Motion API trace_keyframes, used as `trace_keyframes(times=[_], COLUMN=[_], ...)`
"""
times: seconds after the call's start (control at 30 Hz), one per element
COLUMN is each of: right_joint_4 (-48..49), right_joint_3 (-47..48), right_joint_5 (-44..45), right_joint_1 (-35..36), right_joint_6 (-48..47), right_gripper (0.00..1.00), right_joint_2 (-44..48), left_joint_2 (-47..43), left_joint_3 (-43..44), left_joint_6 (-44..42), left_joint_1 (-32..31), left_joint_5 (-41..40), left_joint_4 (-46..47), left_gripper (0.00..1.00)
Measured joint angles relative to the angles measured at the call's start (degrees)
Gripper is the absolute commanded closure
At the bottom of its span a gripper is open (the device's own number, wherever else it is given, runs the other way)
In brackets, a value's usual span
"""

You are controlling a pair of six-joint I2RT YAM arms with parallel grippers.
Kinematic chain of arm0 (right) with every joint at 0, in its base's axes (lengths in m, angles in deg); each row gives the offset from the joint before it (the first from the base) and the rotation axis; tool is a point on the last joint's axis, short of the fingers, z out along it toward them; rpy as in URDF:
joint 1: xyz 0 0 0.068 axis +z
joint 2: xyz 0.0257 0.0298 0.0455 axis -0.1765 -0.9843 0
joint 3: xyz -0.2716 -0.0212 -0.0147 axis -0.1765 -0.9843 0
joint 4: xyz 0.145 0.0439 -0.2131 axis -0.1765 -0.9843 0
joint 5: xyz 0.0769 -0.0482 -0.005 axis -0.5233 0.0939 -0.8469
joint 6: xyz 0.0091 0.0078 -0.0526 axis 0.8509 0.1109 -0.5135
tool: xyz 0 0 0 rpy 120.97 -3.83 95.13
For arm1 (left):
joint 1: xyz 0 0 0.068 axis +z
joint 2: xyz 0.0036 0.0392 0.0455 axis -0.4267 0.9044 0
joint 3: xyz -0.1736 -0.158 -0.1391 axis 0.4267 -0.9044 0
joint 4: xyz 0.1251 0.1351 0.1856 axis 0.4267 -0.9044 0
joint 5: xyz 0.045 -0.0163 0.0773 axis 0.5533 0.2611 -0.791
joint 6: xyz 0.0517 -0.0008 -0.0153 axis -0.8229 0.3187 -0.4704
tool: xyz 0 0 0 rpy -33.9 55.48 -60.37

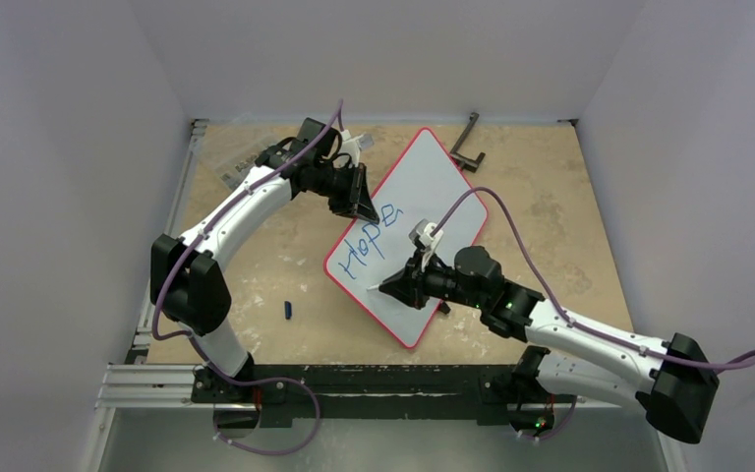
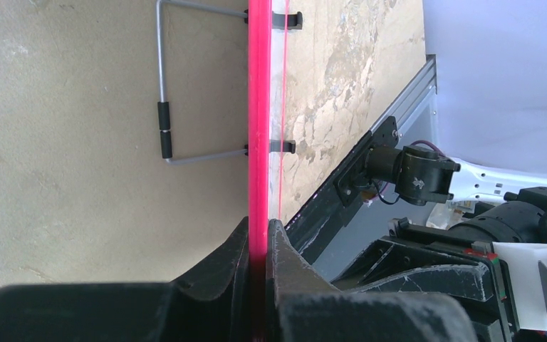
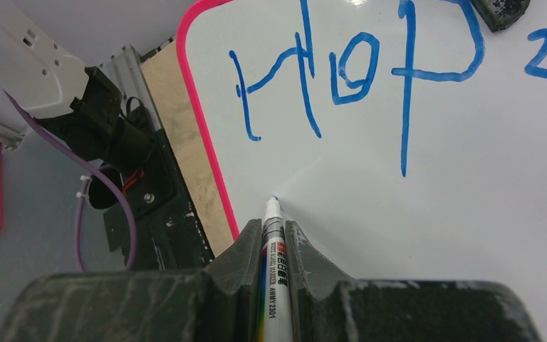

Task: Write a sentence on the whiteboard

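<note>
The whiteboard (image 1: 433, 182) lies slanted at mid-table, white with a red rim (image 2: 259, 107). Blue lettering reading "Hope" (image 1: 372, 241) runs along its left side, and it shows large in the right wrist view (image 3: 356, 71). My left gripper (image 1: 362, 204) is shut on the board's upper left edge, its fingers (image 2: 285, 249) pinching the red rim. My right gripper (image 1: 393, 287) is shut on a white marker (image 3: 271, 249). The marker's tip (image 3: 273, 199) touches the bare board (image 3: 470, 214) below the "H", near the lower left rim.
A small blue cap (image 1: 288, 310) lies on the table left of the board. A clear plastic packet (image 1: 241, 162) sits at the back left and a black bracket (image 1: 468, 143) at the back. A wire stand (image 2: 164, 128) shows beside the rim.
</note>
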Motion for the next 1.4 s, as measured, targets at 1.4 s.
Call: trace_keyframes(times=[1.4], right_joint_4=[-0.6], right_joint_3=[-5.8], right_joint_5=[3.3], right_joint_1=[0.4], right_joint_6=[5.0], right_gripper=[1.00], right_joint_2=[4.2], left_joint_2=[0.0], left_joint_3=[0.0], left_joint_6=[-0.2], left_joint_1=[0.0], left_joint_5=[0.0], left_joint_4=[0.0], left_gripper=[1.00])
